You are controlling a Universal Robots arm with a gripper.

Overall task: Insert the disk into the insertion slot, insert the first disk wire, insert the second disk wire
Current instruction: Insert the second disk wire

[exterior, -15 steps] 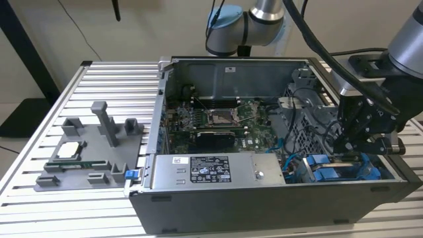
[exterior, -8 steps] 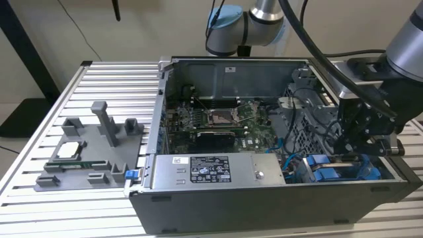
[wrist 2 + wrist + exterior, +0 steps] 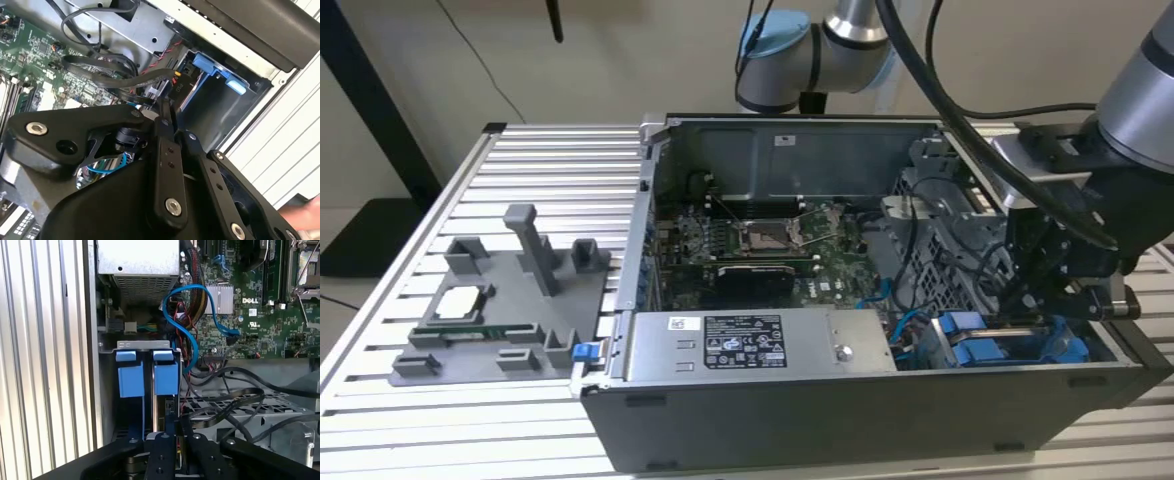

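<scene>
scene: open computer case point(image 3: 854, 420) on a slatted table point(image 3: 520, 160); arm reaches down into the drive-cage end, at the exterior view's right
gripper: gripper point(image 3: 176, 435) hangs just above the drive bay, in line with one of two blue carriers
gripper state: closed, the finger links are visible among dark cables in both wrist views
disk: the disk point(image 3: 166, 377) looks seated in the insertion slot point(image 3: 142, 344), its blue carrier tab at the bay mouth beside a second blue carrier point(image 3: 129, 375)
which carrier: judged to be the one under the gripper; the other may be an empty frame, unclear
step in hand: probably the wiring stage, disk insertion looks done; first or second wire, cannot say
wires: blue data cable point(image 3: 200, 295) loops from the motherboard point(image 3: 260, 315) toward the bay; black flat cables point(image 3: 235, 405) lie just beside the gripper
needs: judgement only, a plug must be squared to the disk's port and pushed straight, with loose cables kept out of the way
risk: slack black cables near the tip could snag
hidden: disk connector end and label not visible; any plug at the tip is masked by the gripper body
hard to tell: whether a wire is already mated
other: power-supply box point(image 3: 761, 340) sits well apart from the gripper
</scene>
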